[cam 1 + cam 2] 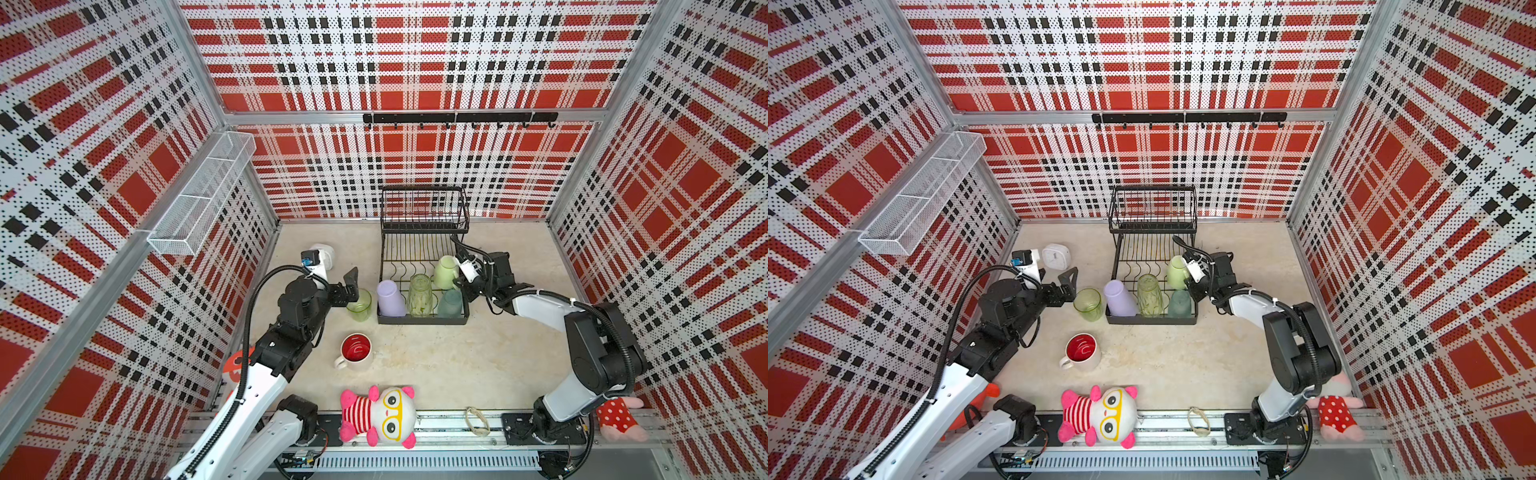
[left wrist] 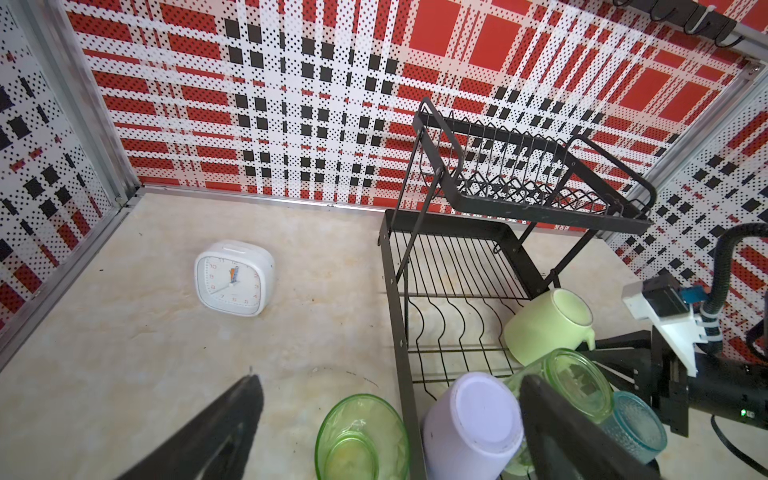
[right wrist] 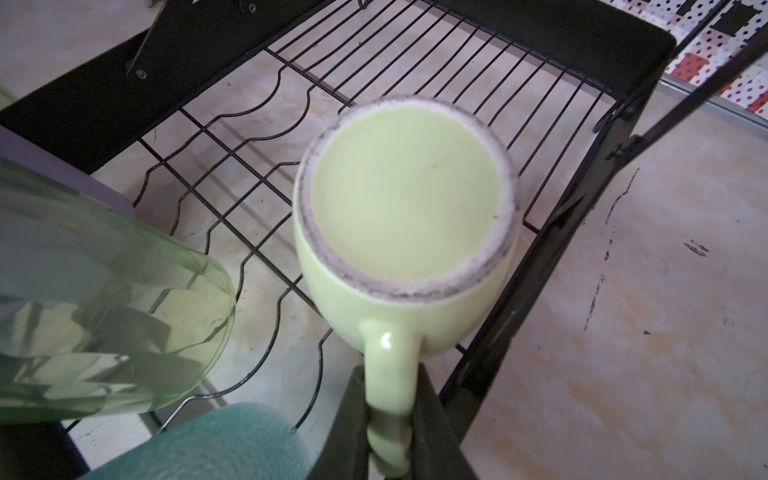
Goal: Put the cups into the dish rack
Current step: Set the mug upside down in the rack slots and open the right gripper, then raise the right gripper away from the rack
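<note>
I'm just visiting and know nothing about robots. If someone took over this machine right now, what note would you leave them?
Right gripper: shut on the handle of the pale green mug, bottom up in the lower tier of the dish rack.
Left gripper: open, close to the loose green tumbler on the table.
Done: lavender tumbler, racked green tumbler and teal cup stand in the rack.
Left: release the mug, then load the loose tumbler and the white mug, upright on the table.

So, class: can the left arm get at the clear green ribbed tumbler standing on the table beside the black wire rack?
Probably yes: the fingers of the left gripper stand open above and to the side of the clear green ribbed tumbler, with nothing between.
</note>
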Controlling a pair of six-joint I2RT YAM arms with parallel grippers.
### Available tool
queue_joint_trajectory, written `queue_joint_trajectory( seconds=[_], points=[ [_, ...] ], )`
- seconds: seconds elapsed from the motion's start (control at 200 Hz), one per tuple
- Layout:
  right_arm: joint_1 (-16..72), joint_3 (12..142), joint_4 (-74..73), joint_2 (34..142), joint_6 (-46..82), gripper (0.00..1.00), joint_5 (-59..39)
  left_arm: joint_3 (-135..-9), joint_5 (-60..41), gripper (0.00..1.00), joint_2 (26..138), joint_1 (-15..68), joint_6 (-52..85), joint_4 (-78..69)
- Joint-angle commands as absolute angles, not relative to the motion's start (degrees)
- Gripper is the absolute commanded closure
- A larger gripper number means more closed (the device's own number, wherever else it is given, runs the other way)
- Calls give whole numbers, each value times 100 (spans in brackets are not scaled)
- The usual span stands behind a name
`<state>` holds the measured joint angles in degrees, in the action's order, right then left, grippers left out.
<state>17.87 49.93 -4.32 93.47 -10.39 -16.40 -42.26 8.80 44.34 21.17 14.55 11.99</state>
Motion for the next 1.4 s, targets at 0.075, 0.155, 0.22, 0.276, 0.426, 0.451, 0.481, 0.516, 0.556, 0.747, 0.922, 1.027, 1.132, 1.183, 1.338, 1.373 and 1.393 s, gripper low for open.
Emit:
queue_joint_trajectory(
  seconds=[0.075,0.155,0.22,0.276,0.426,0.451,0.481,0.516,0.556,0.747,0.922,1.027,1.132,1.183,1.338,1.373,1.393],
  points=[
    [1759,4879,-642,9048,-978,90,-1806,-4245,848,2,4360,2039,1375,1081],
    [1758,4878,-624,9031,-976,85,-1811,-4254,837,2,4375,2039,1380,1081],
    [1760,4886,-635,9009,-963,79,-1787,-4262,805,2,4400,2030,1397,1081],
    [1738,4904,-633,8983,-925,76,-1779,-4278,812,2,4420,2022,1423,1096],
    [1557,4966,-589,8855,-798,65,-1948,-4421,947,2,4438,2018,1425,1363],
    [1517,4966,-580,8814,-788,64,-1955,-4456,985,2,4438,2013,1409,1442],
    [1497,4966,-565,8746,-788,63,-1951,-4509,1035,2,4438,2013,1390,1546],
    [1479,4966,-531,8665,-783,62,-1947,-4552,1135,2,4431,2013,1393,1670],
    [1452,4957,-485,8535,-799,62,-1916,-4614,1215,2,4429,1992,1406,1827],
    [1340,5044,-18,7740,-758,34,-1812,-4847,1006,2,4450,1872,1402,2619],
    [622,6194,1309,7725,1029,0,-2607,-4977,508,2,4456,1718,1633,2742],
    [19,6679,1503,8099,1415,0,-4653,-4945,233,2,4658,1372,1767,2719],
    [396,7518,2683,8429,1194,0,-4189,-4770,-136,2,4789,623,2088,2573],
    [701,7574,2689,8374,1331,0,-3701,-4689,-444,5,4815,245,2305,2522],
    [1562,7662,2670,8126,2045,0,-2851,-4488,-357,5,4865,-448,2812,2340],
    [1823,7652,2671,8006,2045,0,-2636,-4491,-124,1,4924,-443,2927,2382],
    [1979,7634,2644,7933,2064,0,-2487,-4503,51,2,4971,-456,2978,2429]
  ],
)
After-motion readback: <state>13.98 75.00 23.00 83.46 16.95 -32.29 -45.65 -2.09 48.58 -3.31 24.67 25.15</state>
